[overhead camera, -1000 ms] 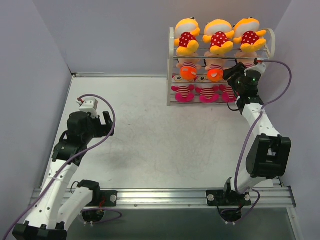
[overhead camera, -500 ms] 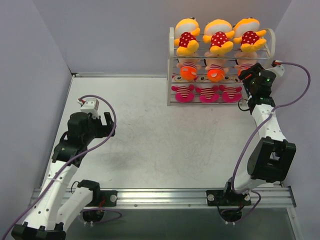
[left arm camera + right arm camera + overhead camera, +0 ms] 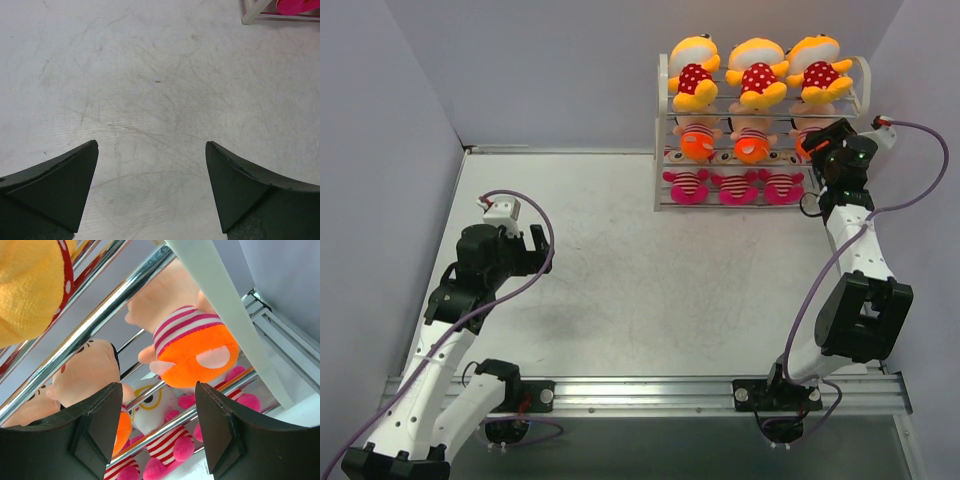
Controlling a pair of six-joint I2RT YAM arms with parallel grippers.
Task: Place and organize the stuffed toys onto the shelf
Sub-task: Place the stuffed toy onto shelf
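Between and ahead of the left gripper's (image 3: 151, 145) wide-spread jaws, bare table (image 3: 150, 75) is stretching out, with one foot of the shelf (image 3: 248, 15) standing far ahead to their right. The right gripper (image 3: 159, 386) is facing the shelf with its jaws apart. A peach-faced doll (image 3: 195, 347) is sitting just beyond the gap, a chrome rod (image 3: 100, 315) is slanting across above the left jaw, and the white side frame (image 3: 220, 295) is barring the way above the right jaw.

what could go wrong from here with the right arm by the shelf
The right gripper hangs open close against the shelf; pulling away could catch a rod or the side frame and shift it. The peach doll with the orange bottom sits at the tier's end by the gripper; a brush might knock it off.
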